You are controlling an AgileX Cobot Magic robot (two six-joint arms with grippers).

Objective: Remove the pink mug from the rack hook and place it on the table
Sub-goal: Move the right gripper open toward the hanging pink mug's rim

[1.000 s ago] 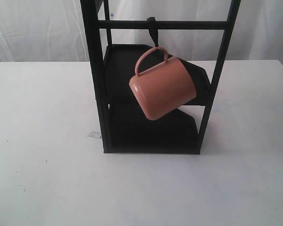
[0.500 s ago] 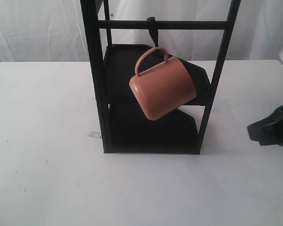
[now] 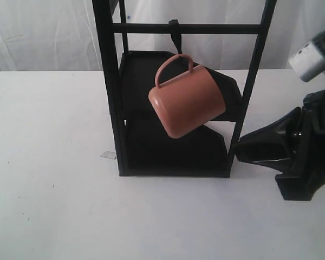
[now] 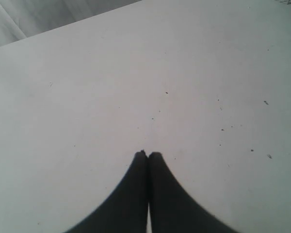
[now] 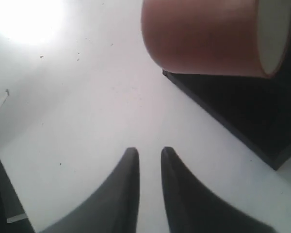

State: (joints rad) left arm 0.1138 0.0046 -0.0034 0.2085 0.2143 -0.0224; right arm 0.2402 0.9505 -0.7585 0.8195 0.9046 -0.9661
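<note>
2 grippers hold nothing: right gripper point(image 3: 242, 148) sits low just beside the rack's point(image 3: 109, 81) right post, jaws narrowly apart; left gripper point(image 4: 147, 154) is closed above the table point(image 3: 54, 162); pink mug point(image 3: 187, 103) hangs tilted on the rack hook point(image 3: 175, 32), wide table surface in front

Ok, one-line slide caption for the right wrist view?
Slightly open right gripper over the white tabletop, facing the salmon-pink cylindrical mug and black metal rack.
</note>
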